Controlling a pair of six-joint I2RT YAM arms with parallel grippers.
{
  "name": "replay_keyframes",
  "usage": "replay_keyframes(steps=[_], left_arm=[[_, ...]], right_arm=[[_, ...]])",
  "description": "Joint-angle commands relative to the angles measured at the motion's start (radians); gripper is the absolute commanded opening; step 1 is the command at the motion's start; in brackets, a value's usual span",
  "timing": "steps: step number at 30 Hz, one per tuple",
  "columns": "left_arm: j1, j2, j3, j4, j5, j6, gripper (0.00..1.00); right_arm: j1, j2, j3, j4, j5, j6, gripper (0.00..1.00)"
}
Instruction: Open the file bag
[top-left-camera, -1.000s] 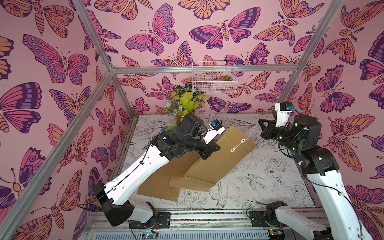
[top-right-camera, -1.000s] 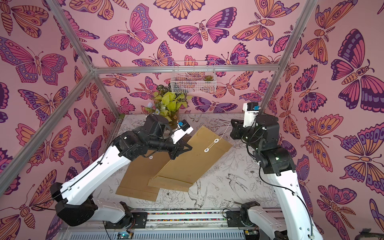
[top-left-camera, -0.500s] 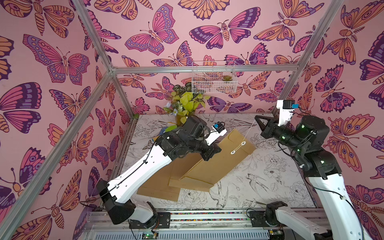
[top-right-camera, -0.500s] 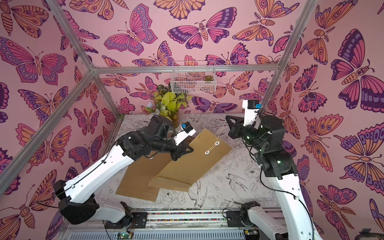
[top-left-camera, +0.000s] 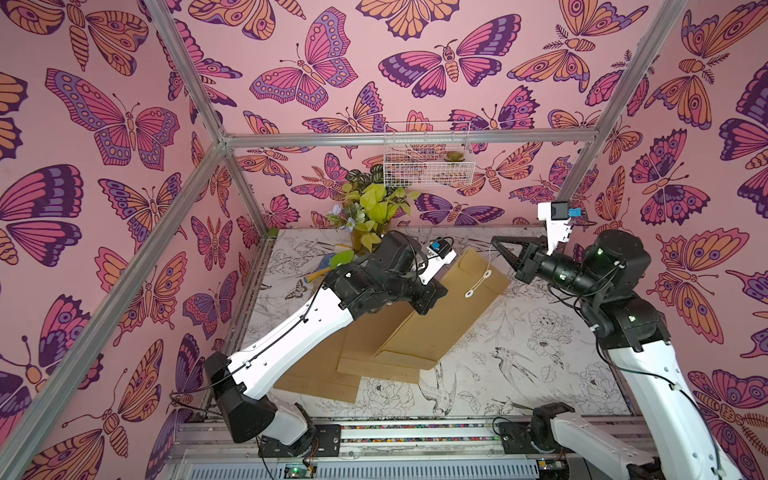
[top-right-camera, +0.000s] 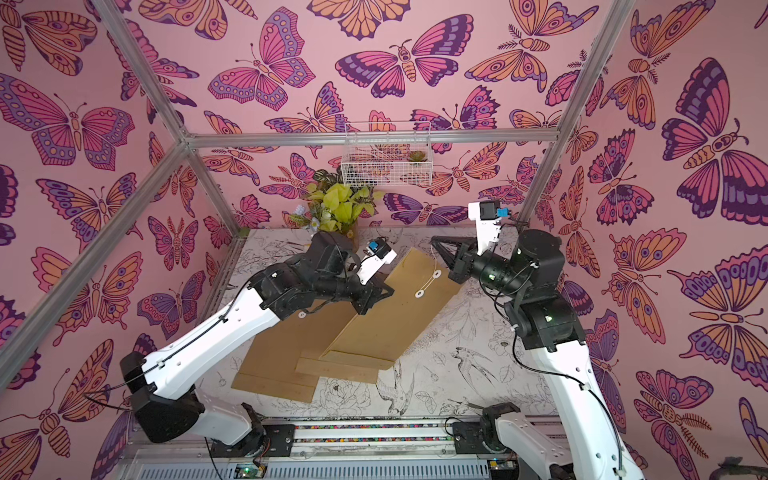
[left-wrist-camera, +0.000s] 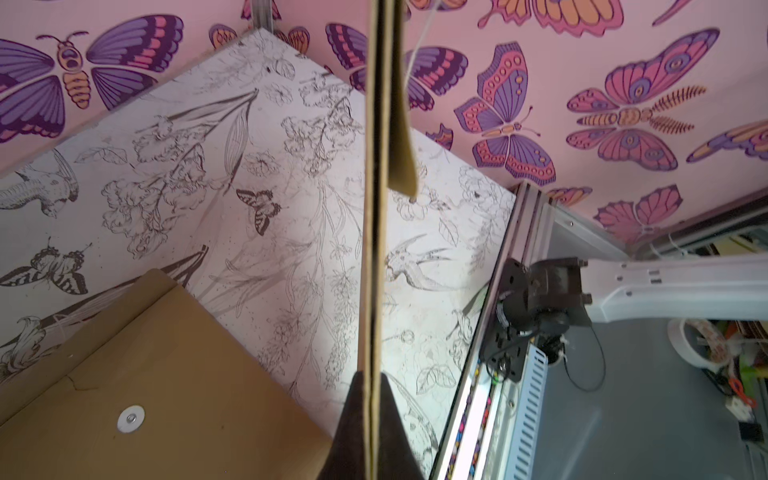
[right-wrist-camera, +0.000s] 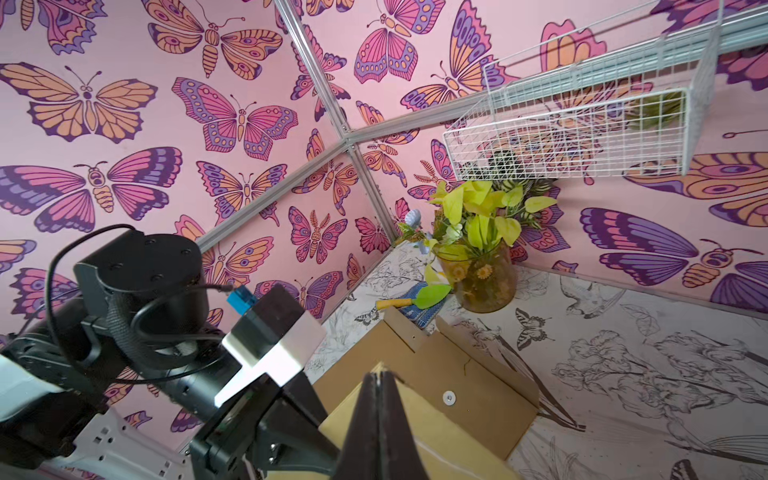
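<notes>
Left claw (left-wrist-camera: 371, 382) is clamping the file bag (top-left-camera: 436, 326) by its edge, holding it tilted above the tabletop (top-left-camera: 519, 332). Right claw (top-left-camera: 494, 242) is pinching the bag's white string (top-left-camera: 491, 259) taut. The flap is still lying closed, so unwinding and lifting are remaining.

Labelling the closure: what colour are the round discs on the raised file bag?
The discs are white, clearest in a top view.
</notes>
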Motion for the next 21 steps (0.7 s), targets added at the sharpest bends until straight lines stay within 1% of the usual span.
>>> replay_keyframes(steps=[1,4,6,11,21], left_arm=[[-0.001,-0.019,-0.05,0.19,-0.052,-0.097,0.0],[0.0,-0.019,-0.078,0.298,-0.093,-0.152,0.0],[0.0,-0.014,-0.097,0.374,-0.124,-0.188,0.0],[0.001,0.0,-0.122,0.51,-0.175,-0.246,0.0],[0.008,0.007,-0.142,0.572,-0.225,-0.275,0.0]], right_arm=[[-0.007,0.005,-0.004,0.055,-0.074,0.034,0.0],[-0.004,0.002,-0.025,0.094,-0.091,0.075,0.0],[-0.003,0.0,-0.05,0.143,-0.096,0.127,0.0],[0.01,0.025,-0.079,0.215,-0.111,0.216,0.0],[0.075,0.049,-0.093,0.221,-0.166,0.239,0.0]])
